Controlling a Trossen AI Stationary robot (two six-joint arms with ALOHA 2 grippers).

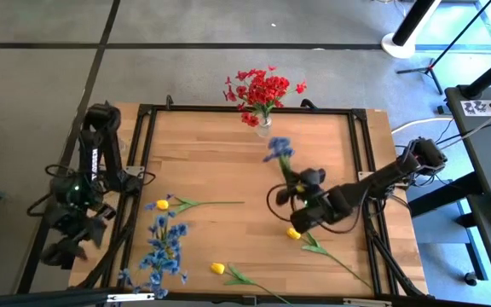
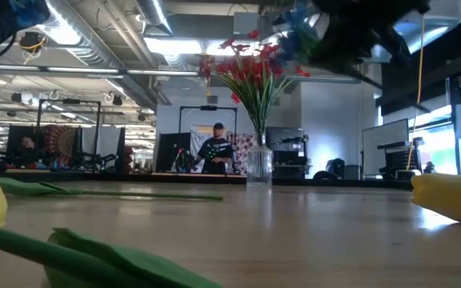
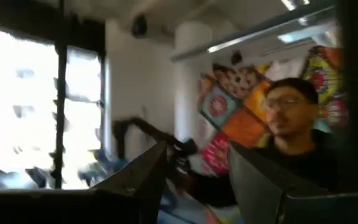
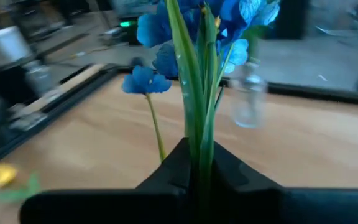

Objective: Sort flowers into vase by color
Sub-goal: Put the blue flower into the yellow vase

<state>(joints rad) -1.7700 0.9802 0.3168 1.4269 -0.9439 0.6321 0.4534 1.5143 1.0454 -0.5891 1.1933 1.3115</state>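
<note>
My right gripper (image 4: 197, 167) is shut on a bunch of blue flowers (image 4: 185, 37) above the table's middle (image 1: 299, 189), near the glass vase (image 1: 263, 128) that holds red flowers (image 1: 259, 89). Another blue bunch (image 1: 164, 247) lies flat at the near left. Three yellow tulips lie on the wood: one at the left (image 1: 162, 205), one at the near edge (image 1: 217, 269), one under my right arm (image 1: 293, 233). My left gripper (image 3: 197, 180) is open and empty, off the table's left edge (image 1: 62, 249). My right gripper pinches the bunch's green stems (image 4: 199, 146) between its two fingers, several stems and a leaf together. The fingers come from the table's right, slanting slightly down, and lie across the stems. The bunch is lifted clear of the table, its blooms (image 1: 278, 150) leaning toward the vase.
A black frame (image 1: 143, 153) runs around the wooden top. The tulip's long stem and leaves (image 1: 331, 254) stretch toward the near right corner. A person (image 3: 291, 137) shows in the room beyond the left arm, another (image 2: 217, 148) stands far behind the vase. Bare wood lies between vase and tulips.
</note>
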